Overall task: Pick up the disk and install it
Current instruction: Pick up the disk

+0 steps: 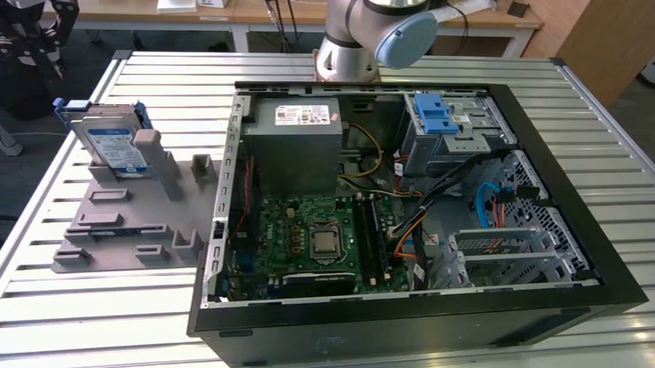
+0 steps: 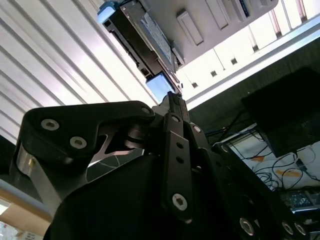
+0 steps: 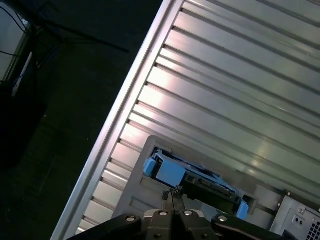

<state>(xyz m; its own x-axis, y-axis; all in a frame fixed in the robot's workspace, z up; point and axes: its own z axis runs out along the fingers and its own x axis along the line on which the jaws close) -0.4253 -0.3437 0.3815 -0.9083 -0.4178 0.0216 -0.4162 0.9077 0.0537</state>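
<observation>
The slatted metal desk [image 1: 153,69] carries everything. The biggest thing on it is the open computer case [image 1: 409,330], lying on its side with the green board [image 1: 307,230] and the drive cage [image 1: 450,126] exposed. My arm [image 1: 358,38] rises from the desk behind the case.

Towards the exterior view's left, beside the case, sits a grey holder [image 1: 113,230] with several slots. The disk [image 1: 113,146] stands on edge in the holder's far end, label facing out and blue rails along its sides. It is well apart from the case.

In both wrist views my pincer [image 3: 172,192] points towards the disk [image 3: 200,182] but is clear of it. Its fingertips are drawn together with nothing between them, and I grip nothing. From the second wrist view the closed tips [image 2: 171,96] line up just short of the disk [image 2: 145,35].
</observation>
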